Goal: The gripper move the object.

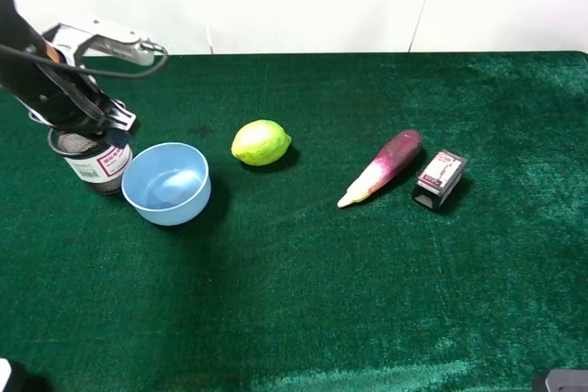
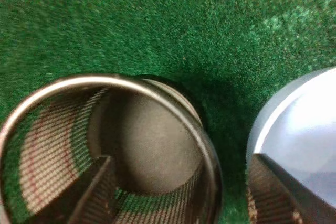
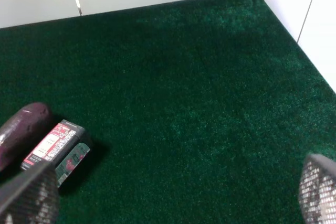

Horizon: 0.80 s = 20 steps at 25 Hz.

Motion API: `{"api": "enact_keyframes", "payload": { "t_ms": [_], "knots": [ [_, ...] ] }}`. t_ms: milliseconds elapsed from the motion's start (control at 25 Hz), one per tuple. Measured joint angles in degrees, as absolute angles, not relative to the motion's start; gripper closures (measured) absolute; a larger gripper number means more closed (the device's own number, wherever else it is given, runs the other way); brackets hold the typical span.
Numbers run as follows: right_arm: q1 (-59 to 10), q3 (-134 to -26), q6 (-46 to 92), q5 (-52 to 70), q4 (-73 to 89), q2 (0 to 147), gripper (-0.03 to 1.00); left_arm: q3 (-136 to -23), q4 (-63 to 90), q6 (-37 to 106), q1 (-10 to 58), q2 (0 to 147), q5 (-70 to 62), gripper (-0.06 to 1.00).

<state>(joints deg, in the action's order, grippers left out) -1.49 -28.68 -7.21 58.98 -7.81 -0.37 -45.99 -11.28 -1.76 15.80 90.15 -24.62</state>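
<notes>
When looking down from the high camera, can spot the dark black cabled left gripper (image 1: 92, 121) sitting right on top of the small black wire-mesh cylindrical cup (image 1: 95, 161) with the red-printed white label, way over at the left end of the dark green fuzzy tablecloth (image 1: 303, 319). Standing upright there, just beside the light blue round bowl (image 1: 167, 183); can't tell if touching. From the left wrist, clearly spread wide: one finger (image 2: 89, 192) down inside the cup, the other finger (image 2: 273, 192) outside its wall next to the bowl rim, wall in between and not pinched. Further right, got a yellow-green lime (image 1: 261, 142), then a purple-and-white tapered vegetable (image 1: 381, 167) with a small black red-and-white-labelled box (image 1: 438, 177) just beside it. Over on the right wrist, seeing the right gripper (image 3: 181, 161) spread wide above bare cloth near that box, gripping nothing.
</notes>
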Motion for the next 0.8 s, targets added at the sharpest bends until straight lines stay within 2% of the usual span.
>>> {"api": "enact_keyframes", "payload": {
  "t_ms": [800],
  "knots": [
    [-1.49, -28.68, -7.21, 58.98, -7.81, -0.37, 0.27, -45.98, -5.85, -1.81, 15.8, 67.24, -42.65, 0.38]
  ]
}}
